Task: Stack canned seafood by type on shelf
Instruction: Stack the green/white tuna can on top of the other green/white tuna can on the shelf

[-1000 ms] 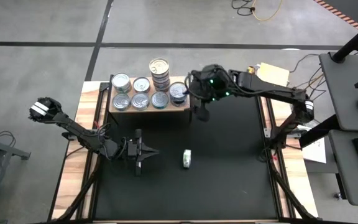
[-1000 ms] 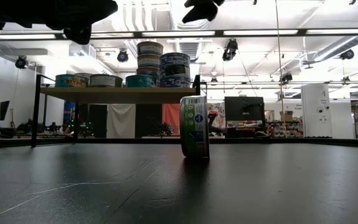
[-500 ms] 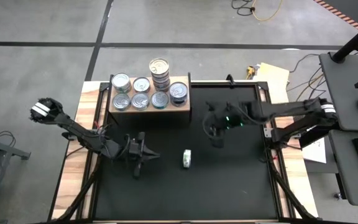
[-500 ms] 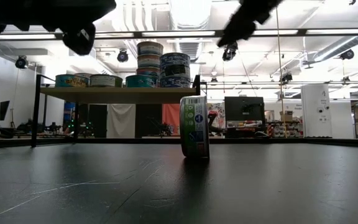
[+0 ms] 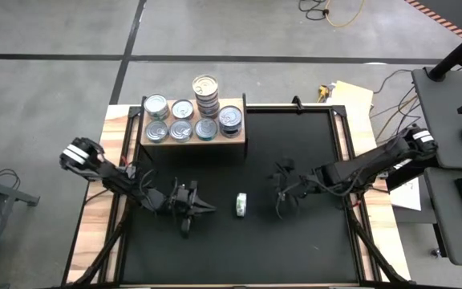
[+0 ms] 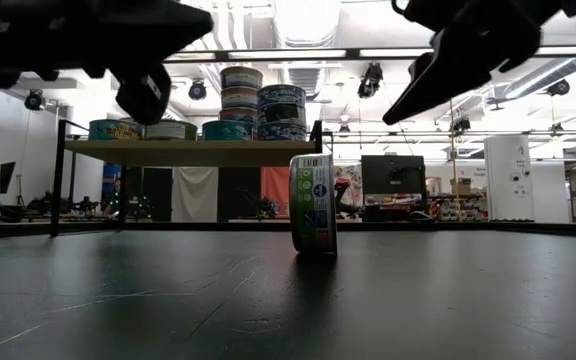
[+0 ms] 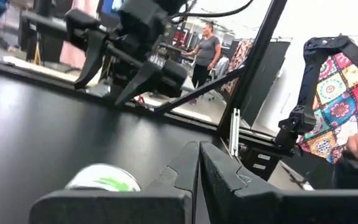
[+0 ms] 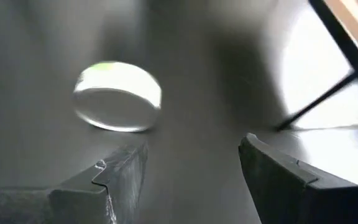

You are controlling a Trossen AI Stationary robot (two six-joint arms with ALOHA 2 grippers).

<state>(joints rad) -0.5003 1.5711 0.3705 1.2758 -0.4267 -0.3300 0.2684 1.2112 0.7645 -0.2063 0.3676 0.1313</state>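
Overhead and table-level views of your workspace. The shelf (image 5: 192, 141) stands at the far edge of the black table (image 5: 303, 241), left of centre. On its flat top you have single tins in two rows (image 5: 181, 119), a tall stack topped by a gold lid (image 5: 205, 86), and a shorter stack beside it (image 5: 230, 118). One stray can (image 5: 241, 205) stands on its rim near the table's middle, well apart from the shelf (its side label is white, blue and green; the print is too small to read) (image 6: 313, 216). Labels on the shelved tins show blue and white bands at table level, also illegible.

Your left gripper (image 5: 201, 207) sits just left of the stray can, its fingers (image 7: 213, 171) pressed together and holding nothing. Your right gripper (image 5: 283, 193) hovers to the can's right, its fingers (image 8: 120, 174) spread apart and empty, with the can (image 8: 117, 96) ahead of them.
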